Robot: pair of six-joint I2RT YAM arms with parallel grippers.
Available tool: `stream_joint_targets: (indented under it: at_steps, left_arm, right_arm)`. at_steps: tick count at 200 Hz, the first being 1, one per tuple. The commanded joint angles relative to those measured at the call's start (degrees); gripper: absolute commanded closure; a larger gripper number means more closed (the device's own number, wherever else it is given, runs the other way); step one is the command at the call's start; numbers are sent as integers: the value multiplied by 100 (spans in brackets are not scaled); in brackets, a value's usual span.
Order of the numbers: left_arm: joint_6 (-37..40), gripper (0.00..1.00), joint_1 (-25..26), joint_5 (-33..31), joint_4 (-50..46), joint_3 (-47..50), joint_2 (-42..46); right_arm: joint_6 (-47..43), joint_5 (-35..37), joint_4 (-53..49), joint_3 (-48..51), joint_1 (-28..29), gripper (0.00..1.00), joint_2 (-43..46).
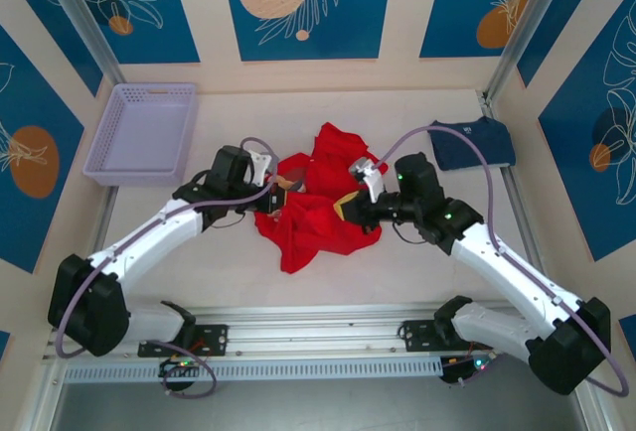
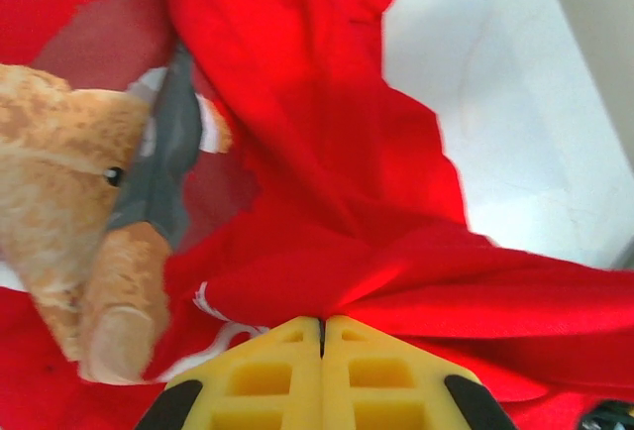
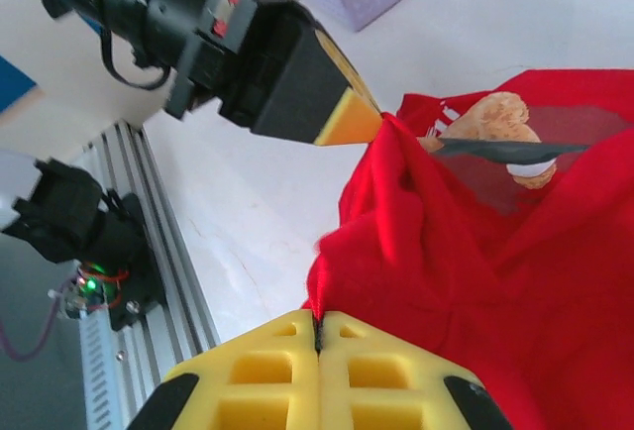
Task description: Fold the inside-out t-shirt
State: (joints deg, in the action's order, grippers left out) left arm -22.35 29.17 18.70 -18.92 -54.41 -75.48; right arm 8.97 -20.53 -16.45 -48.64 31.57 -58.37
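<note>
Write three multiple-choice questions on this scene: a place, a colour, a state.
1. Where is the lavender basket? A. far left of the table B. far right C. near edge
2. Colour of the small t-shirt? A. green B. navy C. white
3. The left gripper and right gripper are: A. open B. shut on the red t-shirt C. holding the basket
Key: 1 A, far left corner; 2 B, dark blue cloth; 3 B, wrist views show jaws closed on red cloth.
</note>
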Motion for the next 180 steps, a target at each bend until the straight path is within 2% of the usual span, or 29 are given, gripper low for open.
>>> stream_joint_targets:
  at_steps: [1, 24, 42, 63, 89, 111, 134, 180]
  left_arm:
    - [290, 100, -87, -551, -256, -294, -230]
    - [301, 100, -87, -429, -109, -271, -334]
    - [310, 89, -77, -201, 43, -132, -252]
    - [323, 69, -15, -14, 232, 194, 92]
    - [306, 56, 288, 203, 600, 798, 744]
    - [266, 54, 691, 467, 827, 1086, 1004]
    - [229, 54, 1063, 719, 1186, 1152, 905]
    - [364, 53, 1126, 427, 1473, 670, 17]
  right_arm:
    - [716, -980, 656, 180, -351, 100, 100]
    - [1359, -1111, 1226, 305, -503, 100, -111]
    - [1681, -1101, 1498, 373, -544, 100, -276]
    - [1950, -1078, 1665, 399, -604, 100, -395]
    - [2053, -1049, 1701, 372, -643, 100, -497]
    - [2055, -1045, 1695, 339, -674, 100, -553]
    - [2056, -1023, 1686, 308, -688, 100, -579]
    - [2074, -1010, 1662, 316, -688, 100, -536]
